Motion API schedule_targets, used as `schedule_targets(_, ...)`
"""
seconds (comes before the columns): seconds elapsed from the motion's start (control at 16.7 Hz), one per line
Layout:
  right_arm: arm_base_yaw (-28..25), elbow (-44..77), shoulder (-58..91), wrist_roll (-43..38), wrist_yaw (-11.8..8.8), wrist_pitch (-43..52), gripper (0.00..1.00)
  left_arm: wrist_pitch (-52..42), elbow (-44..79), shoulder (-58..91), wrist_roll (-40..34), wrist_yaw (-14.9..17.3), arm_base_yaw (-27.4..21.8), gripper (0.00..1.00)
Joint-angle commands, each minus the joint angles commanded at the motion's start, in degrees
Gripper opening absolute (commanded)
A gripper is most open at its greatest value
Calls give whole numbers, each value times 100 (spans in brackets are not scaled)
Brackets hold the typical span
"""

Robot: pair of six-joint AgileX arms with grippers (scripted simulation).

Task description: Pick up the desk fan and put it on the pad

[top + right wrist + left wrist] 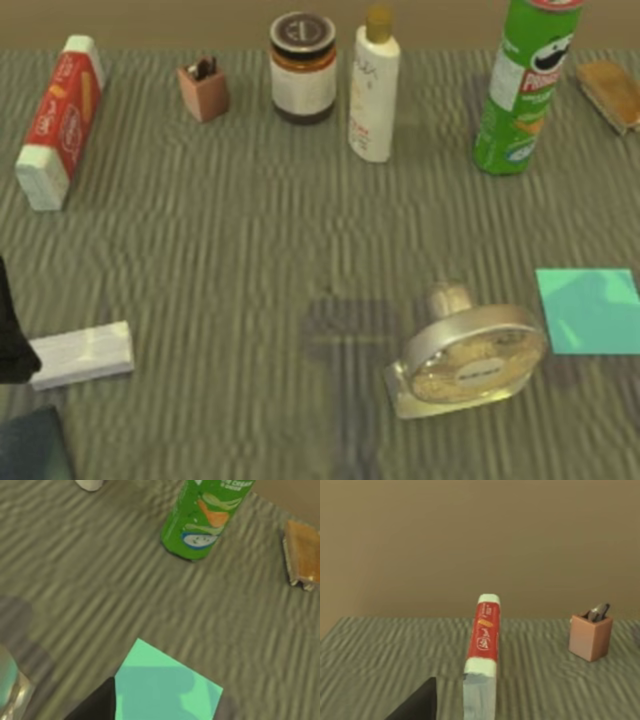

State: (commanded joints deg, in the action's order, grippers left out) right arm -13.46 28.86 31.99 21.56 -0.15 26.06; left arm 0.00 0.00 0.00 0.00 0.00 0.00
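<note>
Low in the top view, right of centre, the fan (468,362) stands on the table (250,260), just left of the pad (590,310) at the right edge; they look apart. Only a dark sliver of the left arm (12,330) shows at the left edge beside a white block (82,354); neither gripper's state can be told. Across the upper frame: a red box (60,120), a brown holder (203,92) with dark items inside, a jar (303,67), a bottle (374,85), a green can (522,85) cut off at the top, and a wooden brush.

desk fan (468,355): we saw shiny silvery metal-like rim, clear grille | pad (590,309): smooth matt mint sheet | table (250,250): ribbed grey-green cloth-like cover | green can (522,90): glossy
</note>
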Motion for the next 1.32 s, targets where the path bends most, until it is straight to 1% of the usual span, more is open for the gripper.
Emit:
schedule_targets(0.42,-1439,3245,3971,2341,28,2882,100,0,0,0,0,0,0,100)
schedule_targets(0.72,-2228,5081,6107,3622,31,4431,100,0,0,0,0,0,0,100)
schedule_targets(0.96,-2550,5857,6865,4145,24,5033,100,0,0,0,0,0,0,100)
schedule_targets(1.32,-2551,5916,6910,4185,23,5071,100,0,0,0,0,0,0,100)
